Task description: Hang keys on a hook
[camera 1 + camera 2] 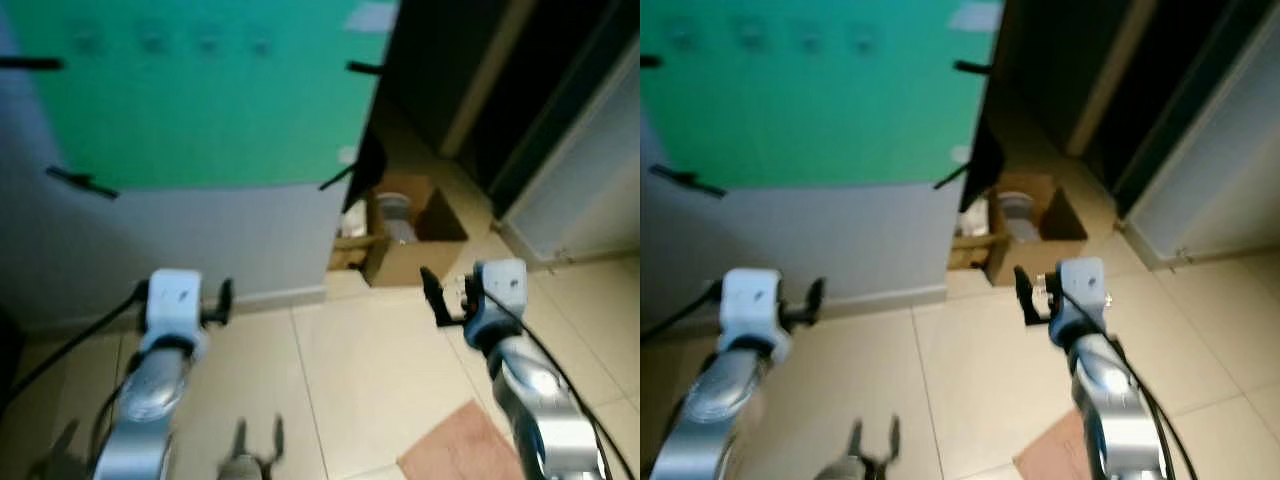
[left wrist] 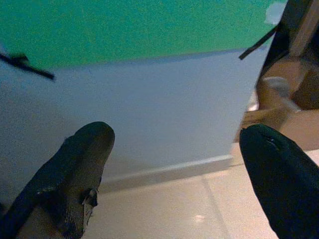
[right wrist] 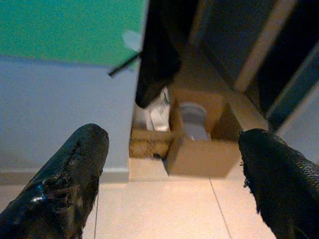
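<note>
Grippers first: the left gripper (image 2: 174,174) is hanging with its two black fingers (image 2: 75,174) spread wide, nothing between them, aimed at the foot of the wall. The right gripper (image 3: 172,184) is likewise spread wide and carrying nothing, its fingers (image 3: 65,184) framing an open cardboard box (image 3: 199,144). In the head views both silver arms are reaching forward over the tiled floor (image 1: 370,370), the left arm (image 1: 165,350) at 8 o'clock and the right arm (image 1: 510,350) at 4 o'clock.

Wall surface: a green panel (image 1: 200,90) is covering the upper part of the wall at 11 o'clock, with a pale grey-blue band (image 1: 200,240) below it running down to the skirting. Four faint marks (image 1: 150,40) along the top of the panel may be hooks (blur is preventing any firm reading). Dark strips (image 1: 80,182) are sticking out at the panel's edges.

Task item: no keys can be made out.

Surroundings: the box is sitting on the floor at 3 o'clock, just beside the wall's corner, holding a pale round container (image 1: 397,208). A reddish mat (image 1: 460,445) is lying at 5 o'clock, near the right arm.
</note>
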`<state>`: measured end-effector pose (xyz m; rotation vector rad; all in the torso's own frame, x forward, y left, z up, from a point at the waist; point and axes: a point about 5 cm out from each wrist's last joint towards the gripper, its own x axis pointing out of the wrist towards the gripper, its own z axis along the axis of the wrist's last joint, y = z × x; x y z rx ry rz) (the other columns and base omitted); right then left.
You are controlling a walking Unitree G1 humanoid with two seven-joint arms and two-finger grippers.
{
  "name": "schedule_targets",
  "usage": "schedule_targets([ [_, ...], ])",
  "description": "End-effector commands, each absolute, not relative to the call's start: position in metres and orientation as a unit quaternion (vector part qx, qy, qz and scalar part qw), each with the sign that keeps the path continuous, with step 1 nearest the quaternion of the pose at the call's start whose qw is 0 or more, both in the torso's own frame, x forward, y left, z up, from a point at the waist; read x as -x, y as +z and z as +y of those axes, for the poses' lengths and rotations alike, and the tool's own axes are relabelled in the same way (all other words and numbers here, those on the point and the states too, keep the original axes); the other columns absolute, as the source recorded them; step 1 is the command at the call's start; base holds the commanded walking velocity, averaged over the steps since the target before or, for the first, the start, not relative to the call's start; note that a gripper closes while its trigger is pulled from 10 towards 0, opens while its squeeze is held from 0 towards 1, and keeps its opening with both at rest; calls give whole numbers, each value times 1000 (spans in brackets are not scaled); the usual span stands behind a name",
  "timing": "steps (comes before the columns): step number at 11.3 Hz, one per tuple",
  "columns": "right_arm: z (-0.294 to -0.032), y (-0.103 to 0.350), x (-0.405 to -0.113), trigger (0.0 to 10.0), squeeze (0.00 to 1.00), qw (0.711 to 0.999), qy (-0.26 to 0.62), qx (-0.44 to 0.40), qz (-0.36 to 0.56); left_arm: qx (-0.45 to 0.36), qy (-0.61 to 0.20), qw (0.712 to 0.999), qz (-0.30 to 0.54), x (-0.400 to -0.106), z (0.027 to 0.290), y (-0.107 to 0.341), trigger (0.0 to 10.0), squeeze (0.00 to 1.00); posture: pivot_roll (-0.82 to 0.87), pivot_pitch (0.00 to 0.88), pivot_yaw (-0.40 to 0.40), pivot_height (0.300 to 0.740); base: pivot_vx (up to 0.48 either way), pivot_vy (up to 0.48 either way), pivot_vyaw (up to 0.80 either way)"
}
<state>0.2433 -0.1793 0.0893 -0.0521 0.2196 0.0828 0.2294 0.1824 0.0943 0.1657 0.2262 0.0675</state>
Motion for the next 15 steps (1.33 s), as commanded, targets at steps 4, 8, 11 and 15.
schedule_targets([
  [4,-193,83,-228,10000,0,995,-10,-18,101,-97,-22,993,66,-227,162,109,10000,0,-86,0,-59,740,0,0,0],
  [8,-189,81,-226,10000,0,995,-25,-30,94,-115,-81,988,58,-234,148,109,10000,0,-94,0,-6,740,0,0,0],
  [11,-178,86,-230,10000,0,996,-4,-37,83,-87,-46,993,69,-236,162,108,10000,0,-89,0,-8,740,0,0,800],
  [15,-159,85,-236,10000,0,994,46,-37,92,-91,-41,993,64,-242,165,107,10000,0,-83,0,-9,740,0,0,800],
])
